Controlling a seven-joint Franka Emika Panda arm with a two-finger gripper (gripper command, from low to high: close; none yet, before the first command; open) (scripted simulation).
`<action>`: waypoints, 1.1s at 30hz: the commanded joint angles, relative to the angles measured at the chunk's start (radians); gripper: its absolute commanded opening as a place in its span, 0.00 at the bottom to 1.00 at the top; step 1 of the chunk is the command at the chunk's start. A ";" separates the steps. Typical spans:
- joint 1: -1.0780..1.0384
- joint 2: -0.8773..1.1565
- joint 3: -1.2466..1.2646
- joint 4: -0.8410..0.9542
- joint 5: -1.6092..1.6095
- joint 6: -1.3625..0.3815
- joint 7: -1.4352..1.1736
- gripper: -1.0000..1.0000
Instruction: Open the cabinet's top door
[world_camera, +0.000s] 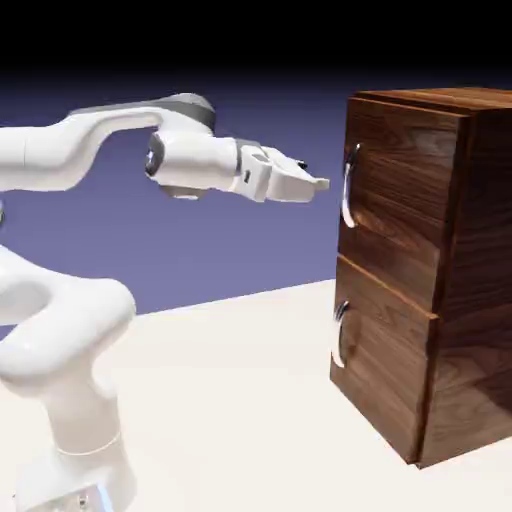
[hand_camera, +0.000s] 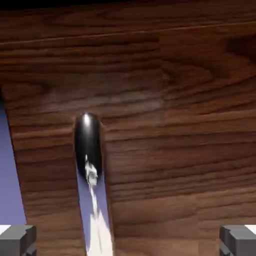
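Blue-violet backdrop (world_camera: 240, 260) is fading into black toward the top of the exterior view, and a pale tabletop (world_camera: 240, 400) is spreading beneath my white arm (world_camera: 70, 310) and the dark walnut-grain cabinet (world_camera: 390, 270). The cabinet is standing on the exterior view's right, while my arm is reaching toward it from the left. Beneath the top door (world_camera: 400, 190), the lower door (world_camera: 380, 350) is sitting flush and carrying its own curved silver handle, the lower handle (world_camera: 341, 334). Between my gripper (hand_camera: 128, 240) and the top door's front, a strip of backdrop is showing; the top handle (world_camera: 349, 187) is standing out from the door into that space, near my fingertips and apart from them.

The top door is filling the cabinet's upper front, lying closed against the body. Its rectangular panel is showing reddish-brown grain with darker streaks, and its curved handle is running upright close to the edge on the exterior view's left. In the hand view, that handle is gleaming black at its rounded end and mirroring violet and white farther down, left of the middle. My gripper is holding its two fingers spread wide, gripping nothing, with the handle's line falling between them, nearer the hand view's left fingertip.
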 joint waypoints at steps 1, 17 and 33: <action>-0.017 -0.013 0.019 0.004 0.044 -0.006 -0.024 0.50; -0.343 -0.125 0.273 0.150 0.546 -0.102 -0.292 0.50; -0.165 -0.102 -0.052 -0.202 0.347 -0.674 -0.434 0.00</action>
